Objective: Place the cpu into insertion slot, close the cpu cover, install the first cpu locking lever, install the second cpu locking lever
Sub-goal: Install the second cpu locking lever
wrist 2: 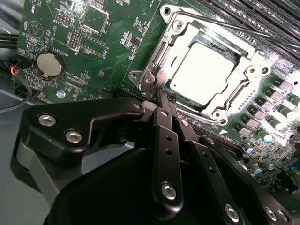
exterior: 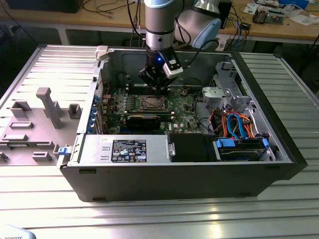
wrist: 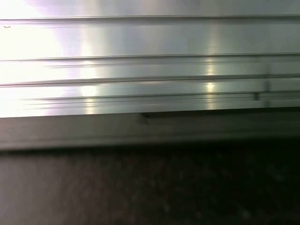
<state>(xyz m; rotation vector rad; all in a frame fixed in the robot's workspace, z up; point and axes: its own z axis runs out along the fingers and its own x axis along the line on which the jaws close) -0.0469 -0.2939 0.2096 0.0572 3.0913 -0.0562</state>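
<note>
The cpu (wrist 2: pixel 204 70) lies flat in the insertion slot (exterior: pixel 149 103), its silvery top showing through the window of the cpu cover (wrist 2: pixel 236 47), which is down over it. A thin locking lever (wrist 2: pixel 234 29) runs along the socket's far side beside the memory slots. My gripper (wrist 2: pixel 161 96) is shut, and its black fingers (wrist 2: pixel 164 136) come together at the socket's near corner, by a lever hinge (wrist 2: pixel 149 79). In the exterior view the gripper (exterior: pixel 158 90) hangs just above the socket inside the open computer case.
A black graphics card (exterior: pixel 144 121) lies in front of the socket, with the power supply (exterior: pixel 124 149) nearer still. Drive cage and blue and orange cables (exterior: pixel 239 127) fill the exterior view's right. The case walls (exterior: pixel 99 74) ring the board. A coin battery (wrist 2: pixel 49 64) sits on the board.
</note>
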